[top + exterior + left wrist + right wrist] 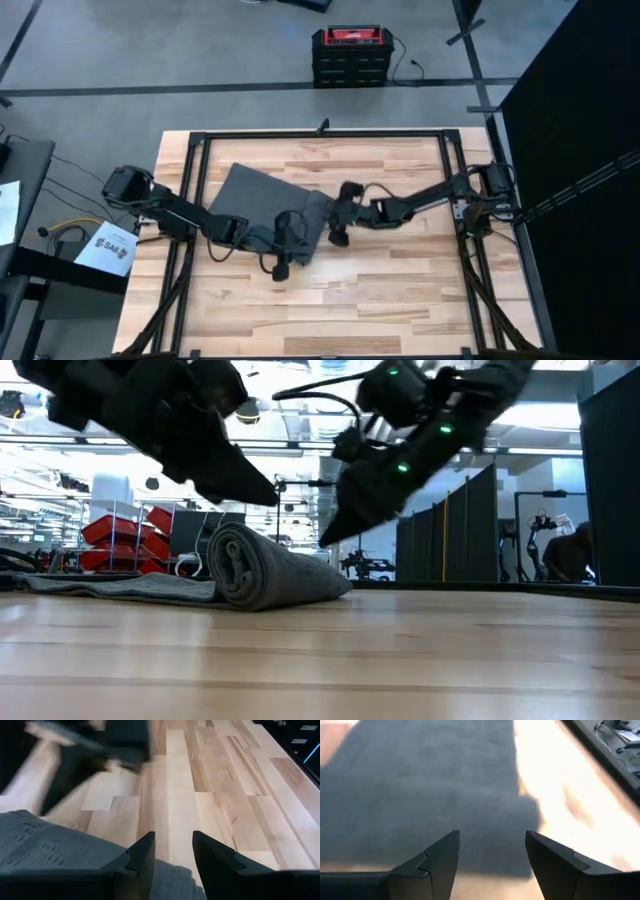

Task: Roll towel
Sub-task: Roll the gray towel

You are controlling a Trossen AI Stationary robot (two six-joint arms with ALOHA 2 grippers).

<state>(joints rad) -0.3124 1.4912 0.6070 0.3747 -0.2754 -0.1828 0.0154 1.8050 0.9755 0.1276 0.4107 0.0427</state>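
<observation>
Pale wood planks of the table (400, 660) fill the low view's foreground. On them lies the towel (250, 572), one end rolled, the rest flat. Both grippers hang above it with fingers parted, gripping nothing: left gripper (172, 851), right gripper (492, 847). Behind stand red bins (120, 532) and dark partitions (450, 540).

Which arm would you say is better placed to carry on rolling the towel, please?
Probably the right. Its hand hangs open at the rolled end of the towel, with cloth under its fingers. The left hand, also open, sits beside the towel's edge, mostly over bare table.
</observation>
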